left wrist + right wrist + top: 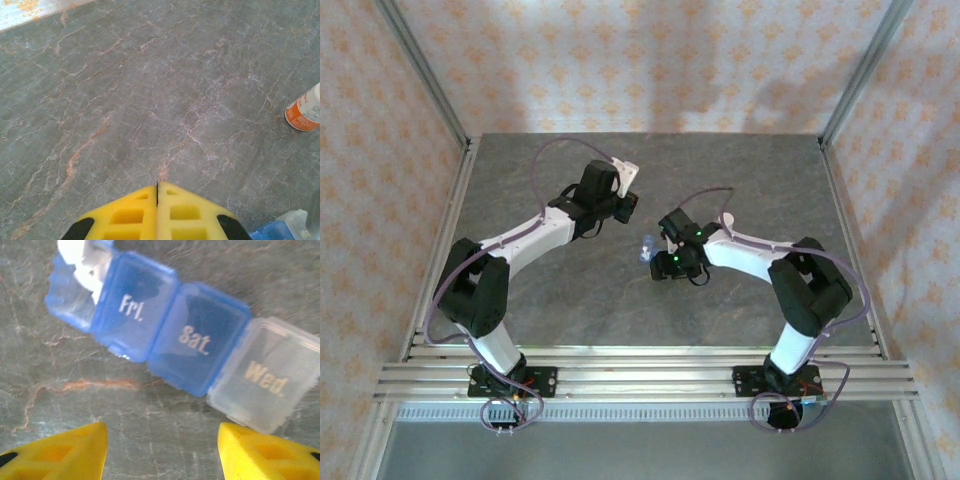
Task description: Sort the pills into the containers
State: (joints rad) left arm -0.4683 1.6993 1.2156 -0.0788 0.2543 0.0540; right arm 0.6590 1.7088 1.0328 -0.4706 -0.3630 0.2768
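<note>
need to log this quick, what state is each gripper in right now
left gripper: closed, fingers pressed together, holding nothing
right gripper: open, empty, poised beside the pill box

The pill box [175, 325] is a flat strip of square translucent plastic compartments joined in a single row. Three compartments are blue and one end compartment is colourless. The lids carry pale raised lettering: "Fri." and "Sat." on two adjacent blue lids, "Wed." on the colourless one. These three lids are closed. The fourth compartment, at the opposite end of the strip, holds or carries white pieces [82, 262]; blur prevents identifying them. The pill box [645, 250] lies flat on the grey marbled desk [740, 180], near its middle and well apart from all four edges. One blue corner [272, 231] is visible in the left wrist view.
</note>
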